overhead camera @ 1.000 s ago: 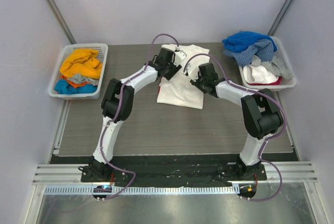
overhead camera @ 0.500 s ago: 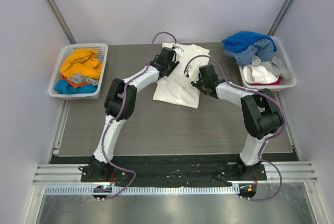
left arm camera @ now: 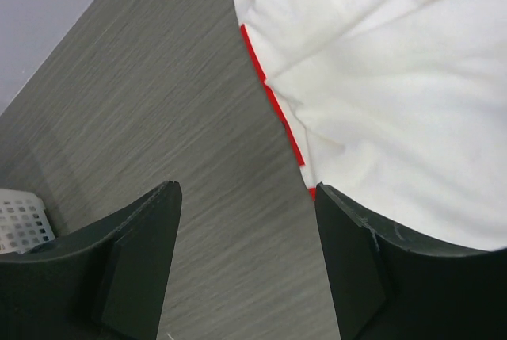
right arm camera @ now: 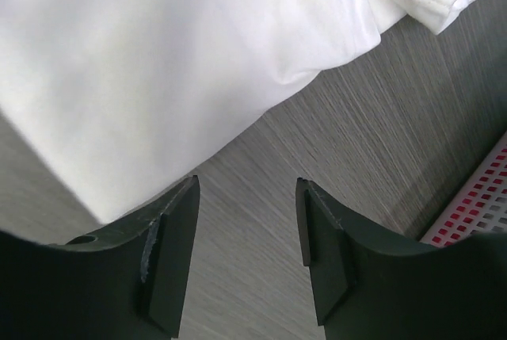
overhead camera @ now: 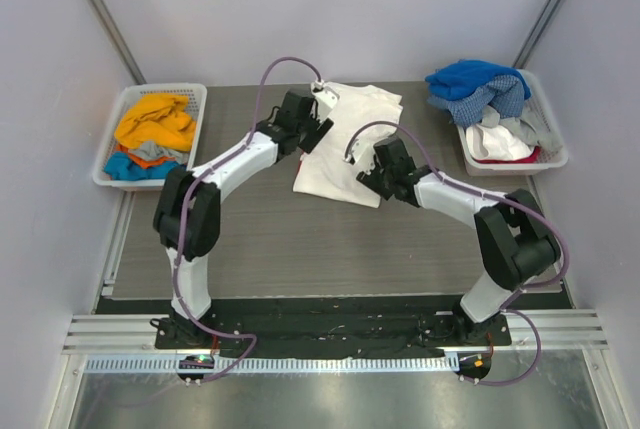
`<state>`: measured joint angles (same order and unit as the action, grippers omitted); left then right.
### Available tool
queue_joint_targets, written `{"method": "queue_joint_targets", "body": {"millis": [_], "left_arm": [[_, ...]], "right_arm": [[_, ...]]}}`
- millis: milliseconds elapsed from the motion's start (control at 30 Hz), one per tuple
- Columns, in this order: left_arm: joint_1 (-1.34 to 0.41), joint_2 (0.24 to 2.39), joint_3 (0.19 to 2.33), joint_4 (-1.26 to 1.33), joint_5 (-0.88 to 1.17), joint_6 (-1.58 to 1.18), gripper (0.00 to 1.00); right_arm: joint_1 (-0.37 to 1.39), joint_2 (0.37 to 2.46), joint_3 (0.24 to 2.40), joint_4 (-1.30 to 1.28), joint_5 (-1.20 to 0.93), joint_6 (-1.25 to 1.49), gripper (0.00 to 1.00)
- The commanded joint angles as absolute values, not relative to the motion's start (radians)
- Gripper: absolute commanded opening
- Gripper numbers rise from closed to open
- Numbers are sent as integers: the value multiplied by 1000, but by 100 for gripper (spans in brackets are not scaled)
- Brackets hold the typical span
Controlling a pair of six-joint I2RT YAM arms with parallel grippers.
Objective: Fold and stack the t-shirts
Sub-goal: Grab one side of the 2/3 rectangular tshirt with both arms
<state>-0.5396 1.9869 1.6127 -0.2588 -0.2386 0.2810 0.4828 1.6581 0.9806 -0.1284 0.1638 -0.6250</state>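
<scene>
White t-shirt [overhead camera: 335, 164] lies between left pincer [left arm camera: 247, 197] and right pincer [right arm camera: 247, 189], both wide, empty

No legible text; white t-shirt [left arm camera: 396, 102] shows red strip (unreadable)

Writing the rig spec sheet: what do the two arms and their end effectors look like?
Left arm and right arm: white links, bulky black joint housings, a purple cable looping along each. Left end effector and right end effector: two flat matte-black fingers, tapered, no visible markings.
</scene>
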Motion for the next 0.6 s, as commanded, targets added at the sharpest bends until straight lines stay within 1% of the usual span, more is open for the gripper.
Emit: {"method": "queue_joint_targets", "body": {"millis": [0,233,567], "left_arm": [[-532,1878,1505,-348,-95,316,73],[-532,1897,1439,-463,135,336,72],[-532,1899,1361,-462,206,347,71]], "right_arm": [[554,1556,959,-149,196,-594,59],[649,1548,908,-170,235,-575,60],[684,1574,850,-161,252,-580,60]]}}
